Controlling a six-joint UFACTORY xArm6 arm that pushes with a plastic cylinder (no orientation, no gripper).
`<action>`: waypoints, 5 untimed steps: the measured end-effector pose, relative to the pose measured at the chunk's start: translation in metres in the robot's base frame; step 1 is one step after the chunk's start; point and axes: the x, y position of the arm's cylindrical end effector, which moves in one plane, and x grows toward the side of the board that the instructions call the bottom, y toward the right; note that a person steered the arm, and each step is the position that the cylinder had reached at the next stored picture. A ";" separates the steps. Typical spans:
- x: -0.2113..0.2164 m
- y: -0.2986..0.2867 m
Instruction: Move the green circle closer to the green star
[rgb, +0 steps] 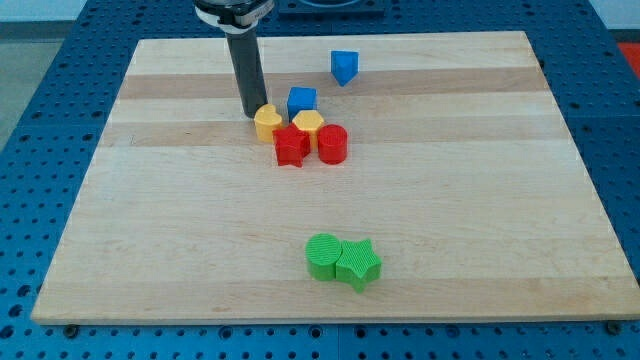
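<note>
The green circle (322, 256) lies near the view's bottom, touching the green star (358, 264) on its right side. My tip (252, 114) is far from both, near the view's top, just left of a yellow block (267, 123) and close to touching it.
A cluster sits by the tip: the yellow block, a yellow hexagon-like block (308, 126), a red star (291, 146), a red cylinder (332, 144) and a blue cube (302, 101). Another blue block (344, 67) lies apart near the top. The wooden board (150, 240) has blue pegboard around it.
</note>
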 end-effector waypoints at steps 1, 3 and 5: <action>0.007 0.002; 0.001 0.010; -0.031 0.010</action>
